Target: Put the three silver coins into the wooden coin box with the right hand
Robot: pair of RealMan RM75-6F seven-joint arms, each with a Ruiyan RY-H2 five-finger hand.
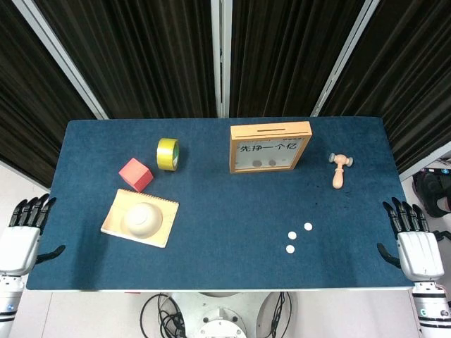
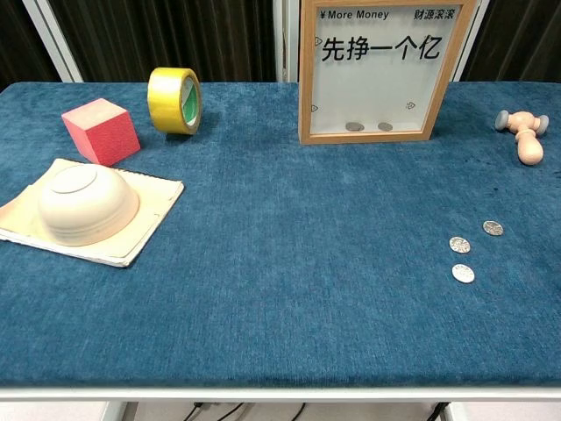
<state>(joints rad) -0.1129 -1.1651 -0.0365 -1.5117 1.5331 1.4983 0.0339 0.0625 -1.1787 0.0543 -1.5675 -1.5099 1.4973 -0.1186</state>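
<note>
Three silver coins (image 1: 297, 236) lay in a loose cluster on the blue surface (image 1: 225, 204) near its front right corner, none touching another. The wooden coin box (image 1: 270, 147) stood upright near the middle of the rear edge, two coins resting behind its clear pane. The right hand (image 1: 416, 246) hung just off the right edge by the front corner, fingers (image 1: 403, 213) spread and holding nothing. The left hand (image 1: 21, 238) sat likewise off the left edge, fingers apart. A small wooden hammer (image 1: 340, 169) lay right of the box; a yellow tape roll (image 1: 168, 153), red block (image 1: 135, 174) and upturned bowl (image 1: 143, 219) on a notebook (image 1: 165, 211) occupied the left half.
</note>
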